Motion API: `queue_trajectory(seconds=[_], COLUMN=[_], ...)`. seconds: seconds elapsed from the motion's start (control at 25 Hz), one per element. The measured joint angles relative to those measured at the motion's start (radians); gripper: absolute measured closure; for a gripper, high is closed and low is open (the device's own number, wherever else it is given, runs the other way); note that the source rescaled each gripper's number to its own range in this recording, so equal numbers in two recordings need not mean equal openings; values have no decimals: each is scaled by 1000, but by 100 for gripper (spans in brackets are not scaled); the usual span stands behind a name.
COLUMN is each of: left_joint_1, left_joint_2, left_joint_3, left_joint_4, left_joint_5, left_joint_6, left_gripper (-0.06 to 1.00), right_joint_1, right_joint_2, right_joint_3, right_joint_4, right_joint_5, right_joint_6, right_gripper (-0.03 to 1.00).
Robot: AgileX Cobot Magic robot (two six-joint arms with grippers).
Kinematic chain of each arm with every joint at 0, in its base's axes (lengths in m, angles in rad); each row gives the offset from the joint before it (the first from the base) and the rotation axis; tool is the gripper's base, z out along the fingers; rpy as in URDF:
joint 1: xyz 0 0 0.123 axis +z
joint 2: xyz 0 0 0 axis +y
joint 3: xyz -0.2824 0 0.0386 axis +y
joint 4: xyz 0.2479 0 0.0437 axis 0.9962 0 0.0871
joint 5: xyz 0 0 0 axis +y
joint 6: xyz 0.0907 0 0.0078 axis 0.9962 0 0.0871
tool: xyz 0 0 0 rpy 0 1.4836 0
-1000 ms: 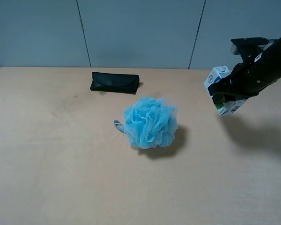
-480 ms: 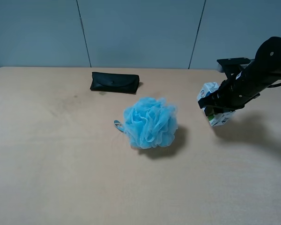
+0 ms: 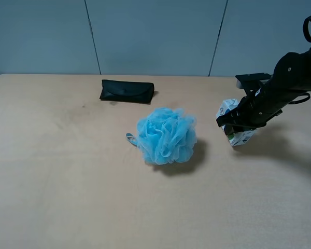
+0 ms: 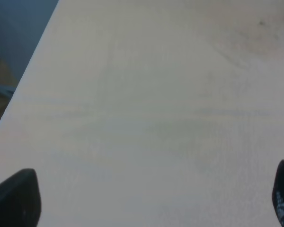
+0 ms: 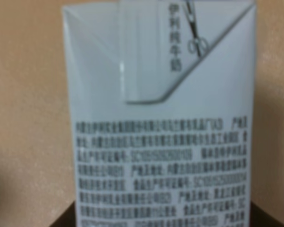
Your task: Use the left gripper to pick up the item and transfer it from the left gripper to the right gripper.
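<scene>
The white-and-blue milk carton (image 3: 238, 137) is at the right of the table, tilted, in the jaws of my right gripper (image 3: 239, 122). It is very low over the tabletop; I cannot tell whether it touches. In the right wrist view the carton (image 5: 161, 118) fills the frame with its printed text, and the jaws show only as dark corners beneath it. My left gripper (image 4: 149, 198) is out of the exterior view. In its wrist view its fingertips (image 4: 14, 198) stand far apart over bare table, open and empty.
A fluffy blue mesh bath sponge (image 3: 167, 135) lies mid-table, left of the carton. A flat black pouch (image 3: 126, 91) lies at the back. The tan tabletop (image 3: 67, 181) stretches left and forward. A grey panel wall stands behind it.
My right gripper has moved down and to the left with the carton, from higher near the right edge to low near the tabletop.
</scene>
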Motion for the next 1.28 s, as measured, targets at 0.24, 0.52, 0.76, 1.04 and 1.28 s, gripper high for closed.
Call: queue_trajectory(seconds=[0.24,0.52,0.76,1.04,1.28], left_joint_1=[0,0,0,0,0], left_joint_2=[0,0,0,0,0], left_joint_3=[0,0,0,0,0], left_joint_4=[0,0,0,0,0], left_joint_5=[0,0,0,0,0], left_joint_6=[0,0,0,0,0], left_gripper=[-3,-3,-3,-3,-3], right_joint_1=[0,0,0,0,0], right_joint_2=[0,0,-8,-143,-323], right_joint_3=[0,0,-30,-165,-202], right_joint_4=[0,-3,-8,-19,-25], right_joint_5=[1,-2,48,290,506], right_joint_6=[0,0,2,21,54], right_gripper=[97,7,-1,-2,-3])
